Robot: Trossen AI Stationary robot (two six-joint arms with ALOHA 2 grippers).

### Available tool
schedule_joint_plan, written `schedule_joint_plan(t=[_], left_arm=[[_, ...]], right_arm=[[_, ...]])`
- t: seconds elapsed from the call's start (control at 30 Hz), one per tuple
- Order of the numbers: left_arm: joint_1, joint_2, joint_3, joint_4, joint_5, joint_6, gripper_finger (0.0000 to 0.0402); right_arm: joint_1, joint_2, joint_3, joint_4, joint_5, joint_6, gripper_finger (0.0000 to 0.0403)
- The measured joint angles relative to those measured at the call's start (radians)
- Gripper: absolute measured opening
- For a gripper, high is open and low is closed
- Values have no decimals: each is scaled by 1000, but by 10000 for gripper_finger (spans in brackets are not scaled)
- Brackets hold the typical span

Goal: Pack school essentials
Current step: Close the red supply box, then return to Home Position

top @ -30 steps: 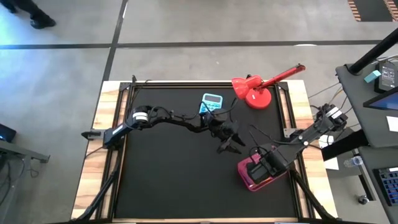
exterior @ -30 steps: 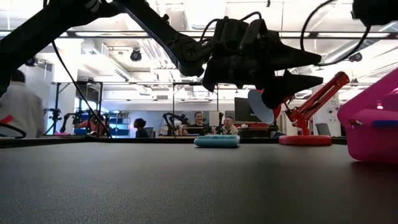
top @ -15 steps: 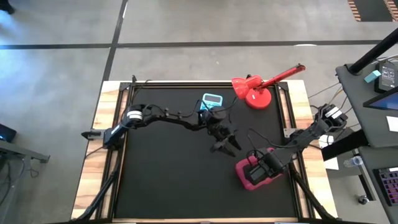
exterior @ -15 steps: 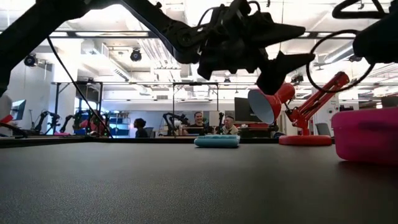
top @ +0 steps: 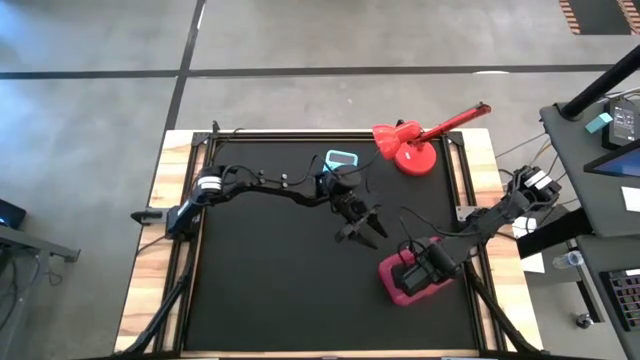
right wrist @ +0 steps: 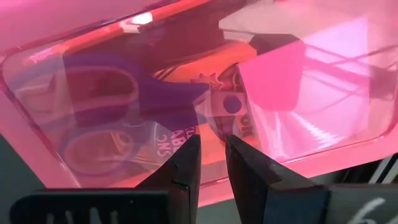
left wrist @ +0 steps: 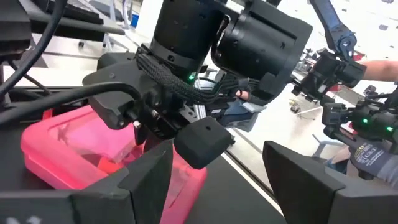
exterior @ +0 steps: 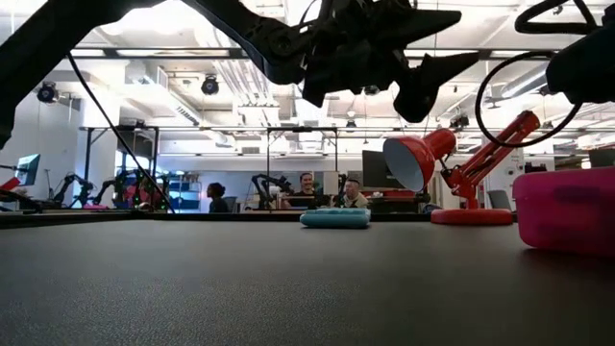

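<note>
Pink box [top: 412, 278] x1, lamp [top: 408, 146] x1

Two dark, slim jointed arms — black cables looped alongside, a white band near each base, tapered black fingers.

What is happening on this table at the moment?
Two robot arms are packing school things into a pink box near the table's right side. The right gripper sits over the box, its fingers nearly shut, with scissors and other items visible through the lid. The left gripper hangs open and empty above mid-table. A calculator and red lamp stand at the far edge.
</note>
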Motion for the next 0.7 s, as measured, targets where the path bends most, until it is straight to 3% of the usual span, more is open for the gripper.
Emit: schedule_joint_plan(t=[0.23,0.37,0.57,0.7], left_arm=[[9,-21,0,-20,2,-3,235],[25,-70,0,-124,4,-1,235],[47,-162,-2,-292,-6,63,235],[47,-265,-3,-493,-163,232,235]], right_arm=[[-1,5,69,-76,81,-45,68],[1,5,113,-86,176,-163,68],[0,5,190,-66,497,-443,68],[0,5,219,-40,752,-598,68]])
